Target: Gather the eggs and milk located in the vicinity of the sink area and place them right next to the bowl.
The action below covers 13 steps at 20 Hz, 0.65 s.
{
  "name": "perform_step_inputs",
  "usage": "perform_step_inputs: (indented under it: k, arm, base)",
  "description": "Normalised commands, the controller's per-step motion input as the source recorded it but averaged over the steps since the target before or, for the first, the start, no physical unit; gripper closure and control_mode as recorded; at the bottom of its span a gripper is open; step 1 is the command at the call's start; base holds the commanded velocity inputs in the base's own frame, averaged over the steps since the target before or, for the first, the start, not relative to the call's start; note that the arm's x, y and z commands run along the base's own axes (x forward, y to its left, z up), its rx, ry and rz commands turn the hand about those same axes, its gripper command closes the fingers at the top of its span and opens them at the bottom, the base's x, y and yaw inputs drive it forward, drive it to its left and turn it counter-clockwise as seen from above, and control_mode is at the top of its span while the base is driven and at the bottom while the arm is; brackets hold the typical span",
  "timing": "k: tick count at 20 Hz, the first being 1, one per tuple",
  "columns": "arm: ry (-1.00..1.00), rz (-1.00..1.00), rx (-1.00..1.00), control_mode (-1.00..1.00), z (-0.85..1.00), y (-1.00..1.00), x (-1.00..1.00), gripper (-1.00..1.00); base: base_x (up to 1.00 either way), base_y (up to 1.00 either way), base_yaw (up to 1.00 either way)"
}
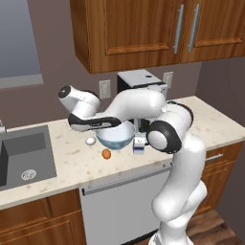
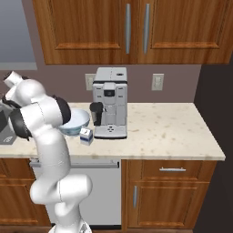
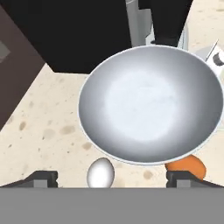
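Observation:
The bowl point(image 1: 116, 136) stands on the counter, pale inside in the hand view point(image 3: 148, 98). Just left of it lies the white egg point(image 1: 90, 141), and the orange-brown egg point(image 1: 106, 153) rests in front of it. Against the bowl's right side stands the milk point(image 1: 139, 143), a small white carton with blue marks, also seen in the right base view point(image 2: 86, 135). My gripper point(image 1: 93, 128) hovers just left of the bowl and is open. In the hand view the gripper point(image 3: 111, 177) has the white egg point(image 3: 100, 173) below it, and the orange egg point(image 3: 186, 165) lies by the right fingertip. The sink point(image 1: 24, 155) is far left.
A grey coffee machine point(image 2: 109, 102) stands against the wall right behind the bowl and milk. Wooden wall cabinets point(image 1: 143, 28) hang overhead. The counter point(image 2: 173, 127) runs on to the right of the machine. My own arm arches over the bowl from the right.

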Motion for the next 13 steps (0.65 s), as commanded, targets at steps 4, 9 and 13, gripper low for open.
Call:
perform_step_inputs:
  k: [4, 9, 13]
  arm:
    - [-0.21, 0.01, 0.01, -1.00, 0.87, -0.13, -0.75, -1.00]
    - [-0.05, -0.07, 0.19, -1.00, 0.32, -0.85, -0.75, -1.00]
    - [0.02, -0.08, 0.43, -1.00, 0.26, -1.00, -0.85, -1.00]
  base:
    - [0.00, 0.00, 0.00]
    - [0.00, 0.00, 0.00]
    - [0.00, 0.00, 0.00]
